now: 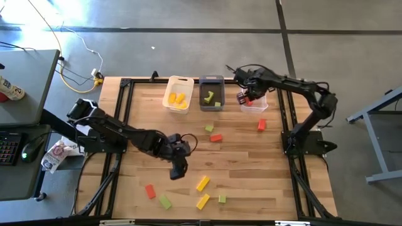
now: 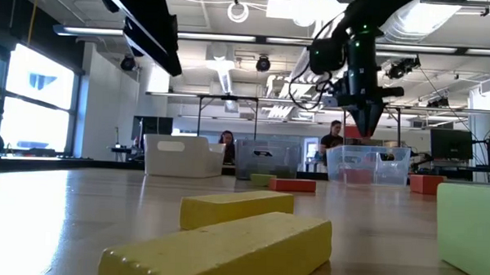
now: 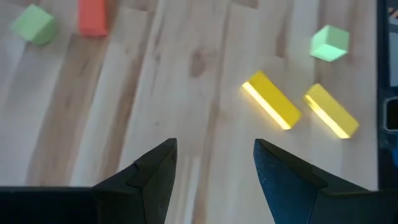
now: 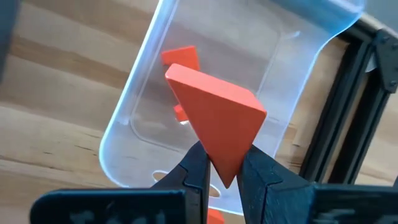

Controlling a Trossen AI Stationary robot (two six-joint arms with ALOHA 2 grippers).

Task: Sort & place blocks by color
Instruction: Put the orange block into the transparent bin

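Risk sits with the right gripper (image 4: 222, 168): its fingers pinch a red wedge (image 4: 214, 121) by the narrow tip, over the clear bin (image 4: 323, 37) where another red block (image 4: 181, 57) already lies. We judge the slanted faces could let it slip or bounce out on release. The left gripper (image 3: 214, 165), fingers spread and holding nothing, hovers over the table (image 1: 251, 163) near two yellow blocks (image 3: 272, 99); a skewed descent could nudge them apart.
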